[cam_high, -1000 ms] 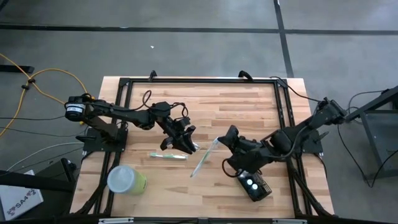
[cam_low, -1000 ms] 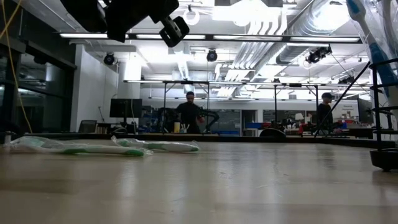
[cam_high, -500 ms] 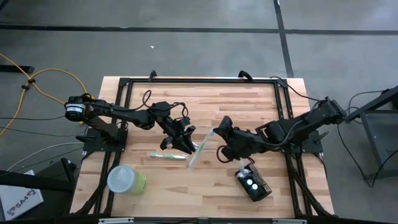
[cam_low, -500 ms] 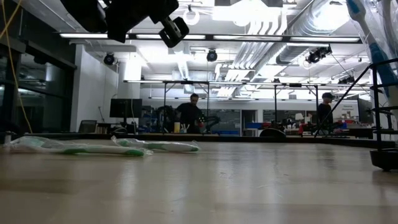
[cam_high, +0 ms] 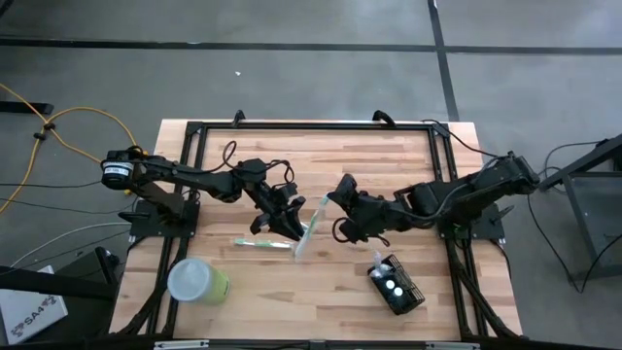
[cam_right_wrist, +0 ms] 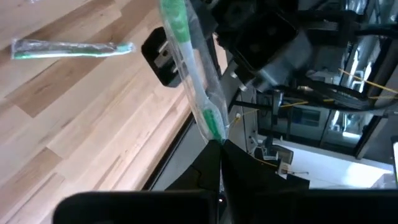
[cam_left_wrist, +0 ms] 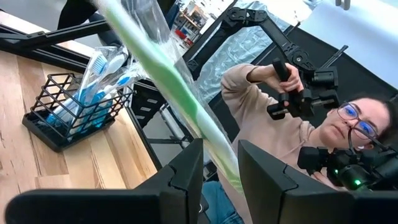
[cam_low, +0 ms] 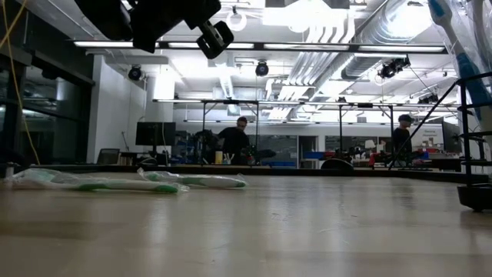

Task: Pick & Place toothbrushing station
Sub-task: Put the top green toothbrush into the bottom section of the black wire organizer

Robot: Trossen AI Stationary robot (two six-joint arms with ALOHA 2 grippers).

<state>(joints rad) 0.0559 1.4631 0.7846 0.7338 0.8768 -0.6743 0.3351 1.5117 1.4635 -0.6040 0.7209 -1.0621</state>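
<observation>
the toothbrushing station [cam_high: 397, 286] is a small black wire-mesh box standing upright on the bench's near right part, set at a slant to the edges, with blue-and-white toothbrushes [cam_left_wrist: 99, 74] leaning inside.

right hand [cam_high: 333, 199] carried wrapped toothbrush [cam_high: 308, 227] away from station [cam_high: 396, 286] — up to left hand [cam_high: 292, 226]

The left arm is reaching in from its side, its tool [cam_high: 289, 225] hanging over the middle of the bench [cam_high: 389, 165] with fingers [cam_left_wrist: 180, 180] standing slightly apart. The right arm is stretching across toward it, its tool [cam_high: 338, 190] pinching tight, tips nearly meeting the left one.
</observation>
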